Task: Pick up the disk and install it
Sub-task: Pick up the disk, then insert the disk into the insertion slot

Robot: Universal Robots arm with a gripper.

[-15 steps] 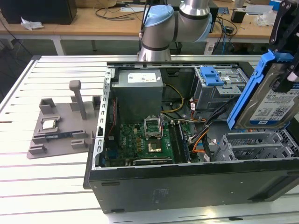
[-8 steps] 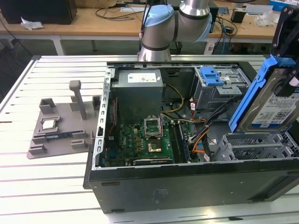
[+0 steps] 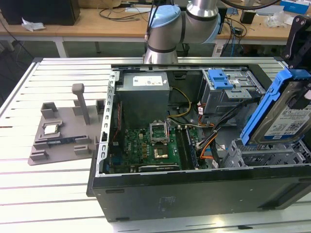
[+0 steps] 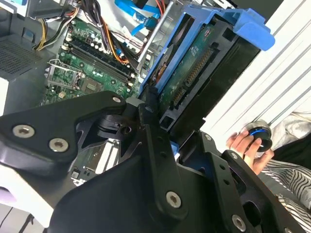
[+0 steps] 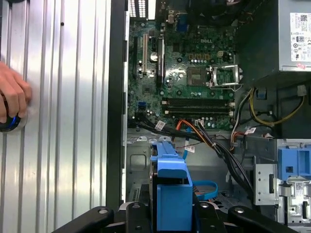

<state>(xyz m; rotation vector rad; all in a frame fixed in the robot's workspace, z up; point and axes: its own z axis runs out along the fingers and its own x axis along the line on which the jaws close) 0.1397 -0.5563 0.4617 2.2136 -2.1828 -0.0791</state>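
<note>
Two black fingers (image 4: 153, 145) clamp one blue-framed disk (image 3: 286, 116) above one open computer case (image 3: 194, 187).

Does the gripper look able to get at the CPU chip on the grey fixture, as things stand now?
Probably not. The gripper has its jaws shut on the disk at the exterior view's right; the CPU chip lies on the grey fixture outside the case, at that view's left.
</note>
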